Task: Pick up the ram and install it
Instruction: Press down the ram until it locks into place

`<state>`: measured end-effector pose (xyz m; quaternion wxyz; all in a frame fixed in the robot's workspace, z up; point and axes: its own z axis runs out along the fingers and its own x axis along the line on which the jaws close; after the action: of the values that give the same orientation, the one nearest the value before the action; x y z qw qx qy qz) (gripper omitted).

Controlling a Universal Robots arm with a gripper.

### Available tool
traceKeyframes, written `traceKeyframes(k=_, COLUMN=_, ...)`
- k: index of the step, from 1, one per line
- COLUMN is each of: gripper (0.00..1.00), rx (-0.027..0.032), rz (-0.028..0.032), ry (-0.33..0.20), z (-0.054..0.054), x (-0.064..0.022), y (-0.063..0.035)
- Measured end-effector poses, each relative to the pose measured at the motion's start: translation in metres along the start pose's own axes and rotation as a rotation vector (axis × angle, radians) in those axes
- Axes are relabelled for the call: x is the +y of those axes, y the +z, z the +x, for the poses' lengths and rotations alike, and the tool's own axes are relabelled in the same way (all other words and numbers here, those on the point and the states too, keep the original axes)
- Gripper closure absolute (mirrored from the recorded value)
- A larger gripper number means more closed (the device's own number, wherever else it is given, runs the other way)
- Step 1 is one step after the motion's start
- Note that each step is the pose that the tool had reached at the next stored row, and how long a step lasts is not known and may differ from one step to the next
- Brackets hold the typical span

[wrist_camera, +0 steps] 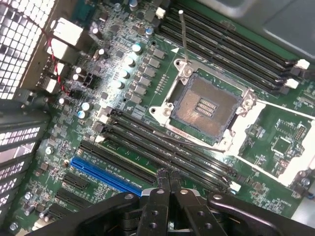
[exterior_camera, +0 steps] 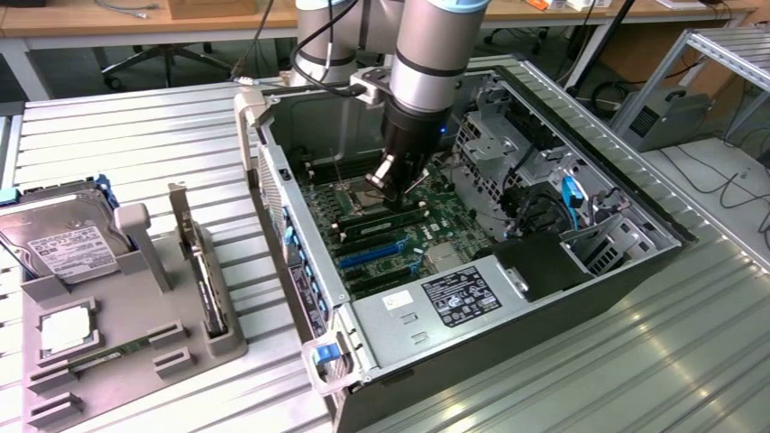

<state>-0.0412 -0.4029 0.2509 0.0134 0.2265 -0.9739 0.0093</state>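
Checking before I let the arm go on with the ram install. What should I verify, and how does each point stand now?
1. Gripper over the memory slots: ok, it hangs above them beside the CPU socket.
2. Ram in the gripper: not ok, the jaws are shut together with no stick seen between them.
3. Ram located: ok, a green stick lies in the grey tray outside the case.
4. Target slot free: cannot tell.
5. Slot latches open: cannot tell.
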Motion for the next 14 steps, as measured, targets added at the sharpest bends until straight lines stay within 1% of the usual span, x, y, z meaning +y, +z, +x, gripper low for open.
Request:
traceKeyframes(k=4, gripper=0.89, rx=0.0015, rz=0.0026, ry=0.041, z=0.0, x=-0.0001, y=-0.0007)
traceKeyframes(k=6, gripper=0.89, rx=0.0015, rz=0.0037, ry=0.076, z=0.0, x=0.0, y=-0.0015)
traceKeyframes(k=9, gripper=0.89, rx=0.0019, rz=0.0052, ry=0.108, z=0.0, x=-0.0001, y=-0.0021)
traceKeyframes(k=14, gripper=0.89, rx=0.003, rz=0.0105, ry=0.143, z=0.0, x=-0.0001, y=-0.0022)
